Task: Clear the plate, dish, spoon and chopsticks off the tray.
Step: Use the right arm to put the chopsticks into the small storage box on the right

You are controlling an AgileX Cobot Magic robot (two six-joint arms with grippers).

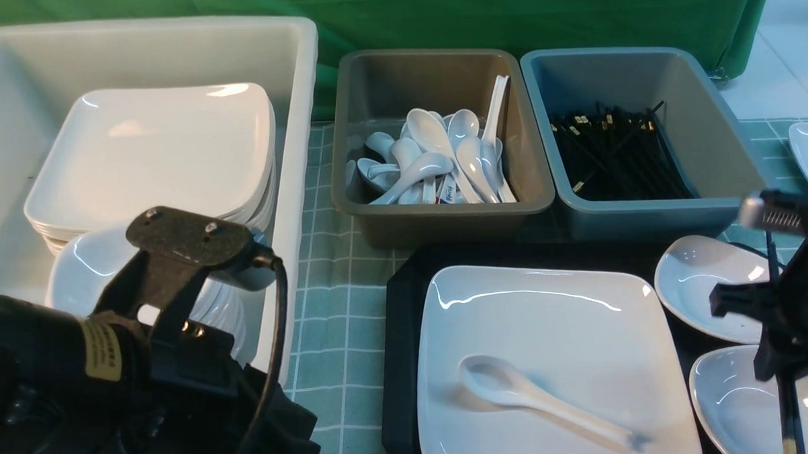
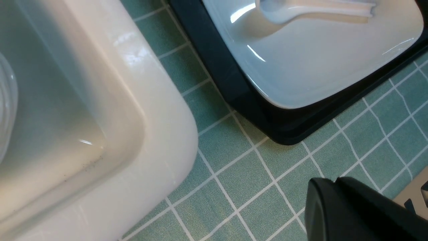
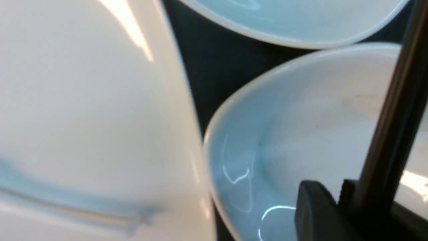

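Yellow left-arm label (image 1: 104, 350) is illegible; right pincer (image 3: 341, 207) seemingly holds chopsticks (image 3: 391, 134).

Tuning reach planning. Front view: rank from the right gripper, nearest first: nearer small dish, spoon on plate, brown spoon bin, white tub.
From the right gripper:
1. Nearer small dish, just under it, on the tray, right side.
2. Spoon, on the plate to its left.
3. Brown spoon bin, behind the tray, centre.
4. White tub, far left.
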